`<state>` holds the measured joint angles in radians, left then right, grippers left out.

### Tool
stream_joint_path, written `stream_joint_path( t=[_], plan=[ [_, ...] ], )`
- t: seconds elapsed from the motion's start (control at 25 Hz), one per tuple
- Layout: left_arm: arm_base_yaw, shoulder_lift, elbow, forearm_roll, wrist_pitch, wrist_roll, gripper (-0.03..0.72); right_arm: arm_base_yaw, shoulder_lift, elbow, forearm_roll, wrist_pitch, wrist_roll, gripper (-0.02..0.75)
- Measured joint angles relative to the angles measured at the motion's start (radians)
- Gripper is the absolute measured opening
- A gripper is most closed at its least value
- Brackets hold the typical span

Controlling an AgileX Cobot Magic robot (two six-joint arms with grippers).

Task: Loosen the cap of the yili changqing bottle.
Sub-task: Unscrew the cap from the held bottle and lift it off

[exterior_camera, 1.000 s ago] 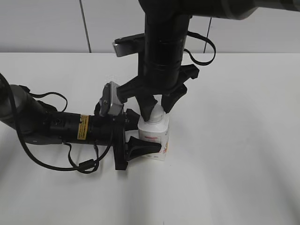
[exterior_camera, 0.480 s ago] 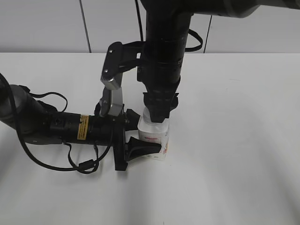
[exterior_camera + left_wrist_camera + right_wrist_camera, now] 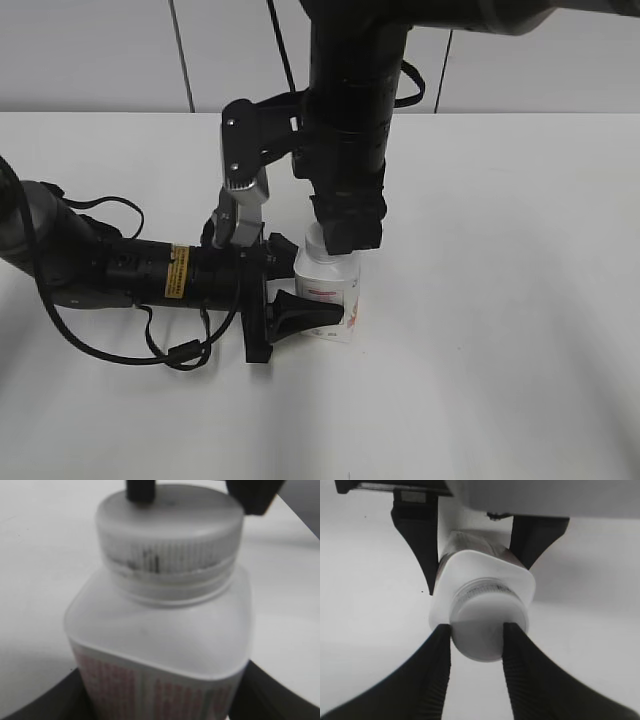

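cap [image 3: 487, 630]: white, ribbed, on the upright yili changqing bottle [image 3: 328, 295]
right gripper [image 3: 476, 635]: arm vertical, pointing down, clamped on cap
left gripper [image 3: 290, 285]: arm lying level along the desk [image 3: 500, 350], grasping bottle body

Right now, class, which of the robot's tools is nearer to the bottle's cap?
Right. The right tool comes from above, fingers against the cap. The left tool clamps the bottle lower, on its body.
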<state>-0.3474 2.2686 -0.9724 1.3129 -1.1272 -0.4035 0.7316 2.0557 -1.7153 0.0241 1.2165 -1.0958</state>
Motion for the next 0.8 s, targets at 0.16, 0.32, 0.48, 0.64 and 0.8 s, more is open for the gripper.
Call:
stream_joint_path(
  t=[0.16,0.32,0.48,0.64,0.8],
  plan=[
    [0.0,0.0,0.0,0.0,-0.001,0.0,0.417,0.0,0.005,-0.029,-0.003,0.003,0.1,0.44],
    [0.0,0.0,0.0,0.003,-0.001,0.001,0.417,0.0,0.006,-0.081,0.002,0.003,0.187,0.562],
    [0.0,0.0,0.0,0.005,-0.002,0.001,0.415,0.0,0.0,-0.097,0.032,0.003,0.41,0.575],
    [0.0,0.0,0.0,0.01,-0.003,0.001,0.415,0.0,-0.017,-0.099,0.031,0.003,0.776,0.575],
    [0.0,0.0,0.0,0.011,-0.003,0.001,0.415,0.0,-0.02,-0.099,0.008,0.003,1.165,0.575]
  ],
)
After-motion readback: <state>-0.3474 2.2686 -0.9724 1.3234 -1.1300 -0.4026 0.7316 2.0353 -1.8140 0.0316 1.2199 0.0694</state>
